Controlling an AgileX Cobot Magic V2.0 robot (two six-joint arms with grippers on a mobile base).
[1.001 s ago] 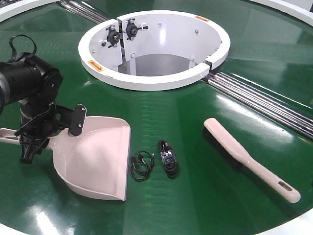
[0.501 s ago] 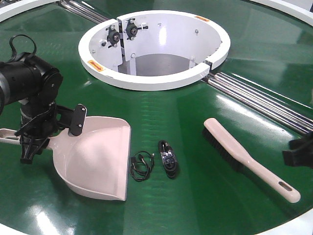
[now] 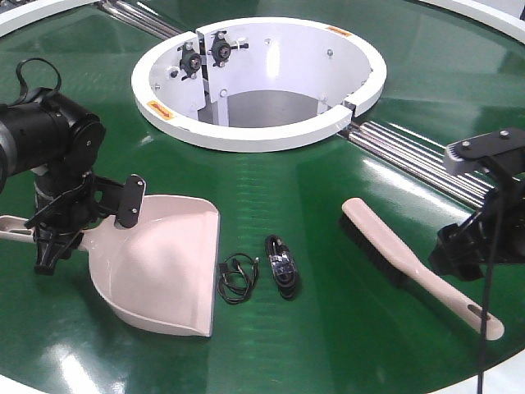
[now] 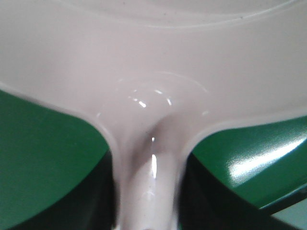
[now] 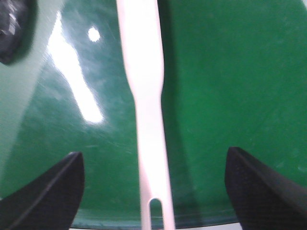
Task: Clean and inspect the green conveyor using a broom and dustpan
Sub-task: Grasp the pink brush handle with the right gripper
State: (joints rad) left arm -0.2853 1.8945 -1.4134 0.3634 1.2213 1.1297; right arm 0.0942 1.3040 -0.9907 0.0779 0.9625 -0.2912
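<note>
Right gripper (image 5: 153,160) poised over the broom (image 3: 410,267) handle
Jaws wide, astride it — long axis far-left to near-right on the green conveyor (image 3: 328,345); left gripper (image 4: 147,191) clamps the dustpan (image 3: 168,271) handle at left.

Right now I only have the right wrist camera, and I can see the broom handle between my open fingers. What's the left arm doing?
Observer: The left gripper is shut on the handle of the dustpan, and the pan rests on the green conveyor.
Operator: Which way does its mouth face?
Observer: Across the belt, toward the broom.
Operator: Anything between them?
Observer: Two small coiled black cables, lying just off the mouth.
</note>
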